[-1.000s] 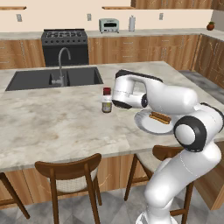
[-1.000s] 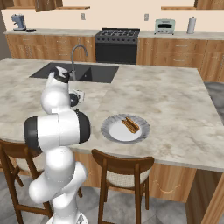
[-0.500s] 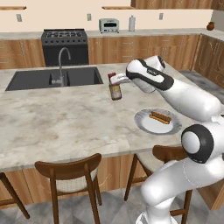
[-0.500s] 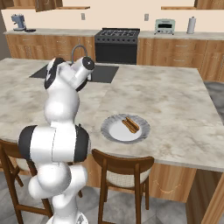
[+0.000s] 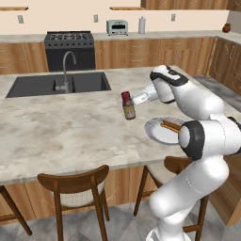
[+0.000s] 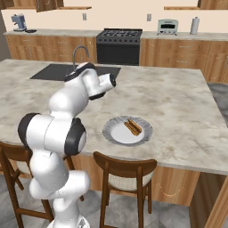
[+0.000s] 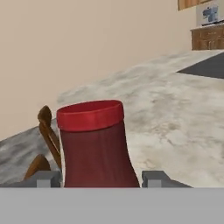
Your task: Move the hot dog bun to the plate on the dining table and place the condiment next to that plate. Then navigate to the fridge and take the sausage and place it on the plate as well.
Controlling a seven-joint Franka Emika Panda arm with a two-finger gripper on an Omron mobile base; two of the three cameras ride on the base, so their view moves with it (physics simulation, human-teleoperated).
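Right now the gripper (image 5: 133,102) holds the condiment (image 5: 128,106) from the side, jaws pinching the bottle body; in the hand view the bottle (image 7: 95,144) sits between the two finger tips (image 7: 47,179), red cap up. It's slightly tilted and seems to be just above the dining table (image 5: 70,127), not resting on it, though contact is hard to tell. It's just left of the plate (image 5: 157,133) in the left base view, near but apart. The bun (image 6: 132,127) lies on the plate (image 6: 118,134), toward its far right side. A sink (image 5: 42,84) with faucet (image 5: 66,66) is set in the table top, well left of the bottle. Chairs (image 5: 77,188) stand at the table's near edge. Stove (image 6: 120,44) and toaster (image 6: 168,26) are on the back counter.
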